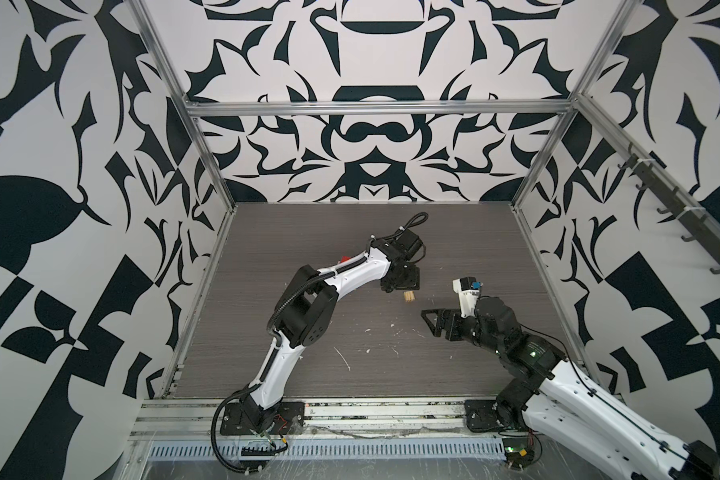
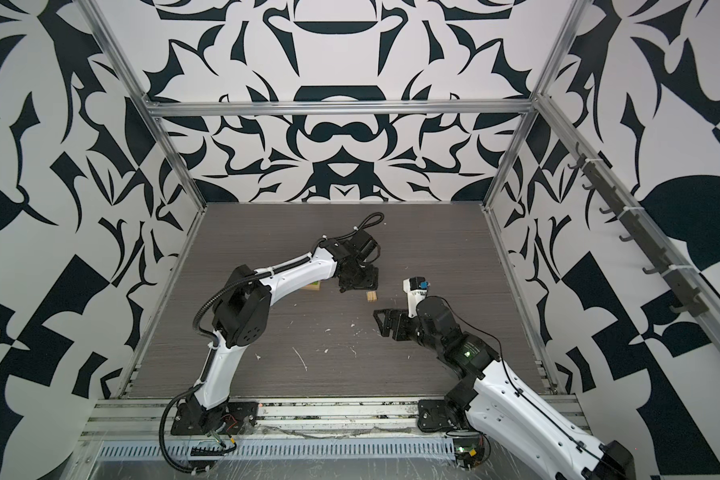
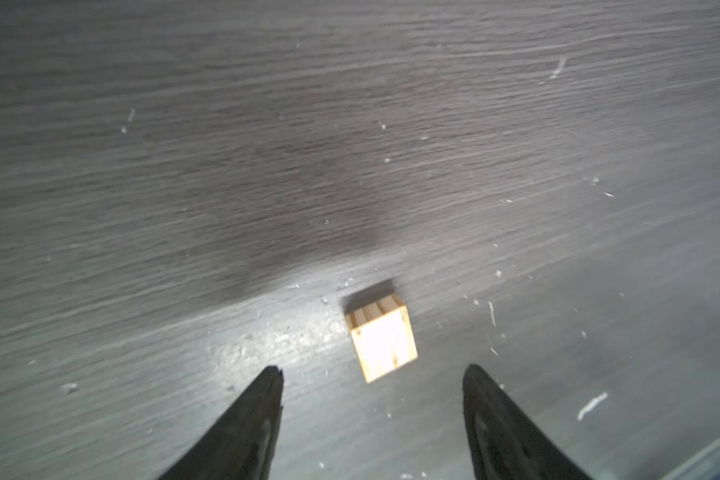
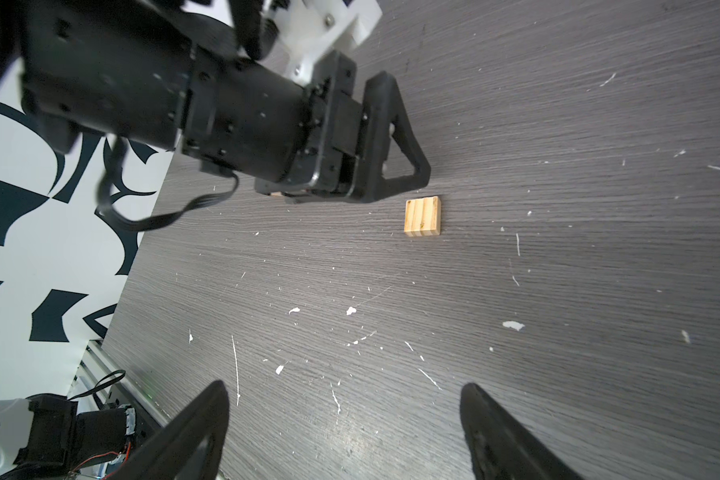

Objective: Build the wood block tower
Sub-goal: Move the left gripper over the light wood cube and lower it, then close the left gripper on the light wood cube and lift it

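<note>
Hovering just by small tan wooden cube, left gripper pointing down, jaws apart, empty, right gripper low nearby, jaws wide, empty.

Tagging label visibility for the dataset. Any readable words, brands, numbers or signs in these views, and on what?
None readable in any view.
Walls: abstract black-and-white shapes, no letters.
Wood block: bare grain, no marking.
Left arm: no legible label.
Right arm: no legible label, only a small green light.
</note>
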Motion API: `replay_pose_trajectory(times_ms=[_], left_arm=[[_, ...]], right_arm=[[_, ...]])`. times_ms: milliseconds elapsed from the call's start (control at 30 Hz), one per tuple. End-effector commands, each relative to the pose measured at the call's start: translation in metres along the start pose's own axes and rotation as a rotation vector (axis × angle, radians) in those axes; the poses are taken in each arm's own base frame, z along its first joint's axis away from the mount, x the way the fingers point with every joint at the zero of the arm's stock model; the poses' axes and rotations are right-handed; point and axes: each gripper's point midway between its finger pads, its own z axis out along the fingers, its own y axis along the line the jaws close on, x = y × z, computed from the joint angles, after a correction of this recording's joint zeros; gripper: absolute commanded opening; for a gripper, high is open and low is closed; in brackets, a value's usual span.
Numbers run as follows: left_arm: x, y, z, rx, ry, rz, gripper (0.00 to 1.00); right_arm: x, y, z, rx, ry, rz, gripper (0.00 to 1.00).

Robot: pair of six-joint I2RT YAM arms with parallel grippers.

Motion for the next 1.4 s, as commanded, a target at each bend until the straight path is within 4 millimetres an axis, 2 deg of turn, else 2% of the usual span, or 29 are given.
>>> replay_pose_trajectory(times_ms=[0,233,700,1000,1233,1367], left_arm=[[-0.003,-0.003,0.005,-0.020,-0.011,-0.031,0.71],[0.005,-0.009,0.018,-0.064,-0.011,-0.010,0.71],[0.018,0.001,0.041,-0.206,0.011,0.026,0.69],[0.021,0.014,0.044,-0.266,0.015,0.045,0.59],[0.028,0.023,0.036,-0.303,0.029,0.101,0.50],[0.031,0.025,0.030,-0.300,0.034,0.121,0.48]], right_arm=[[-0.008,0.005,-0.004,-0.007,-0.028,-0.027,0.91],[-0.006,0.004,-0.001,-0.008,-0.022,-0.022,0.91],[-0.003,0.002,-0.001,-0.006,-0.019,-0.015,0.91],[-0.003,0.003,0.001,-0.010,-0.018,-0.011,0.91],[-0.004,0.003,0.001,-0.010,-0.019,-0.009,0.91],[-0.004,0.003,0.002,-0.014,-0.021,-0.006,0.91]])
